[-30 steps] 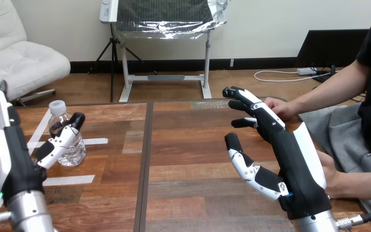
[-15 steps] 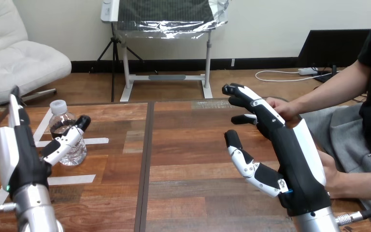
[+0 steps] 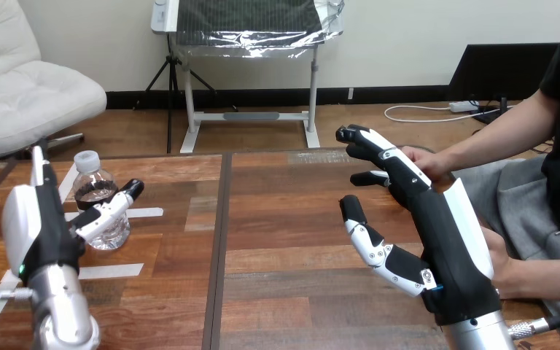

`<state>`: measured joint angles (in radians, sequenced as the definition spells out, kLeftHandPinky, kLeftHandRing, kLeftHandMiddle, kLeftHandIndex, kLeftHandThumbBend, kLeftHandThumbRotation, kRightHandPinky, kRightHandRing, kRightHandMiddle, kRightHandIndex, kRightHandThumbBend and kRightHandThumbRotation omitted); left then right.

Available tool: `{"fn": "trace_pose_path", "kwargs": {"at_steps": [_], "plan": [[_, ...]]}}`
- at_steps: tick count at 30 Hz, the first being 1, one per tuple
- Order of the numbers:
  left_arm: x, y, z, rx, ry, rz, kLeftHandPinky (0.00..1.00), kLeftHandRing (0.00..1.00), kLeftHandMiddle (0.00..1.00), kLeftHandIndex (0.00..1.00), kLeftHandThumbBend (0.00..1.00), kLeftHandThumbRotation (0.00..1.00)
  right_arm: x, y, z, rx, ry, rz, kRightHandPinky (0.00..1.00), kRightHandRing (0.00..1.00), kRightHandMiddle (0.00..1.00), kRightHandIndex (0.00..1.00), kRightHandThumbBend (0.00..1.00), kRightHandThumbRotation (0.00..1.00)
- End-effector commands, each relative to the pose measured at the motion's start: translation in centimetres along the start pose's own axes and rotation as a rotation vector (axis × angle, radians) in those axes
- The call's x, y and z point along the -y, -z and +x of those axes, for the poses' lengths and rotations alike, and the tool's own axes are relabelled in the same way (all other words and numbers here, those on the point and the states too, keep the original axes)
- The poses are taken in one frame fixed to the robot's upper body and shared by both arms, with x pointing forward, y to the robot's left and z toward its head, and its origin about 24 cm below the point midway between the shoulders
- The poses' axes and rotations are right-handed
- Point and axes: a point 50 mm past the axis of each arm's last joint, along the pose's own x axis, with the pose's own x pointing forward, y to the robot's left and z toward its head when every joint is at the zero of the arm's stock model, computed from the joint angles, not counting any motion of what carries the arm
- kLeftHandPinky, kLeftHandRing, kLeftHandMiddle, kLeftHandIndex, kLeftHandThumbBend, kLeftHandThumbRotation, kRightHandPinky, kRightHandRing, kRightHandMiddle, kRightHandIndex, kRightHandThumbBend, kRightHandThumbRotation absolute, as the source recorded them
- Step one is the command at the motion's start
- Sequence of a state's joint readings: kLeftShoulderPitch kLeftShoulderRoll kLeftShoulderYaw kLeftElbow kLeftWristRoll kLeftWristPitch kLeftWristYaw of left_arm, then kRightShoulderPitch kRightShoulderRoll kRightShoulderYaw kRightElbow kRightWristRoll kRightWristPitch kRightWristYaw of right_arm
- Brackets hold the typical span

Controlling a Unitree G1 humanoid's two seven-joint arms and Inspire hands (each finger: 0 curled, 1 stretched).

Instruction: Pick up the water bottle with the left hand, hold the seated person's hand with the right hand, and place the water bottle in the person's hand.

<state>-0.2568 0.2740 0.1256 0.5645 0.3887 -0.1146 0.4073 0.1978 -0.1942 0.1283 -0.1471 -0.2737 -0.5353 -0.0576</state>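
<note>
On the bench's [image 3: 277, 219] near left, the left hand [image 3: 40, 226] is spread, its thumb crossing the front of the water bottle [image 3: 90, 179] without closing on it. The bottle stands upright and capped, apparently holding some water. It is likely light, thin-walled and slick, so grip its middle. Farther right, the right hand [image 3: 445, 240] is spread, its slightly bent fingers reaching beside the person's hand [image 3: 424, 164].

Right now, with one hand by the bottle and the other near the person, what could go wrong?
The water bottle stands upright with the open left hand beside it, thumb across its front; a nudge could tip it before any grip forms. The open right hand reaches beside the person's hand at the table's far edge; closing there might pinch it or miss it.
</note>
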Motion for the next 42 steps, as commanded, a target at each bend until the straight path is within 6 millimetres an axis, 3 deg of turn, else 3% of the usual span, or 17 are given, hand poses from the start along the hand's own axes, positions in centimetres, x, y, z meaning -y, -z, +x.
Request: {"fn": "trace_pose_path", "kwargs": {"at_steps": [1, 42], "plan": [[-0.4, -2.9, 2.5, 0.087, -0.015, 0.028, 0.85, 0.93, 0.95, 0.98, 0.92, 0.46, 0.6, -0.7, 1.6, 0.066, 0.024, -0.007, 0.72, 0.85, 0.9, 0.83, 0.15, 0.0], [0.3, -3.6, 5.5, 0.021, 0.047, 0.161, 0.86, 0.93, 0.96, 0.98, 0.94, 0.54, 0.9, -0.7, 2.0, 0.07, 0.016, -0.015, 0.72, 0.84, 0.89, 0.81, 0.16, 0.0]]}}
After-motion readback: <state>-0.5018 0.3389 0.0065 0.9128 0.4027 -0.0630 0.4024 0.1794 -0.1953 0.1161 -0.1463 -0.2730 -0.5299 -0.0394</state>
